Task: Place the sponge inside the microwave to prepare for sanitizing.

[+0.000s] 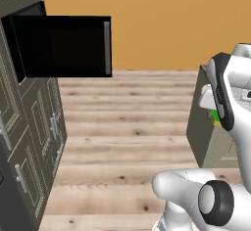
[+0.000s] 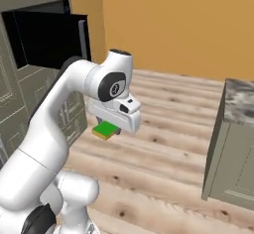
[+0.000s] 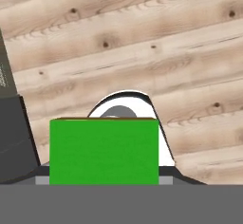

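The bright green sponge [image 2: 103, 130] hangs flat under the hand, held in my gripper [image 2: 111, 124] above the wooden floor. In the hand view the sponge [image 3: 104, 151] fills the space between the fingers and hides their tips. A sliver of the sponge [image 1: 214, 115] shows beside the wrist in the left base view. The microwave is built into the tall cabinet on the left. Its glossy black door [image 1: 66, 46] stands swung open, with the dark cavity [image 1: 14, 44] behind it. The gripper is lower than the microwave door [image 2: 49, 37] and to its right, well apart from it.
Grey cabinet fronts with handles [image 1: 29, 142] run down the left side below the microwave. A grey counter block with a marbled top [image 2: 237, 104] stands at the right. Open wooden floor [image 1: 127, 127] lies between them, and an orange wall closes the back.
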Available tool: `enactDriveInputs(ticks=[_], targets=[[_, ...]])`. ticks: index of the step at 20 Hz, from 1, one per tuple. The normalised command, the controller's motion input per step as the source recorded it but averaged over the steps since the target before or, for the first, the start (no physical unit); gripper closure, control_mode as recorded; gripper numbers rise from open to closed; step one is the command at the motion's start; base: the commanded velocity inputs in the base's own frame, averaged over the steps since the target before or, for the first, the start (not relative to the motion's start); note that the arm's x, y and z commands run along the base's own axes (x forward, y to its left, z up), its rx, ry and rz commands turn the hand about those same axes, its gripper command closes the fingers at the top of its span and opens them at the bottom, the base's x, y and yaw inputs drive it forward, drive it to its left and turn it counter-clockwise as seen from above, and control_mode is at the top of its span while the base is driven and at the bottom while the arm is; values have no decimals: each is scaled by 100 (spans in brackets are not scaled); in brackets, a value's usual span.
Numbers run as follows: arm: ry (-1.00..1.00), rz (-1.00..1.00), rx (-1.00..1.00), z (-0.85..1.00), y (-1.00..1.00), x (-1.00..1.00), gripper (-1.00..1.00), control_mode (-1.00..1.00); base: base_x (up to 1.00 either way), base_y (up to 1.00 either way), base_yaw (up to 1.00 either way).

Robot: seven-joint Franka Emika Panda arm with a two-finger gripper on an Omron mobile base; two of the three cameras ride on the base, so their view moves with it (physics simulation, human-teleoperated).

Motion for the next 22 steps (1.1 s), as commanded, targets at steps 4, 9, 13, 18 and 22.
enactDriveInputs(ticks=[4, 9, 13, 18, 22], targets=[[0, 0, 0, 0, 0, 0, 100, 100, 72, -25, 19], [0, 0, 0, 0, 0, 0, 100, 100, 64, -13, 11], [0, 0, 0, 0, 0, 0, 100, 100, 61, -8, 6], [0, 0, 0, 0, 0, 0, 100, 100, 70, -12, 5], [0, 0, 0, 0, 0, 0, 100, 100, 72, -10, 5]])
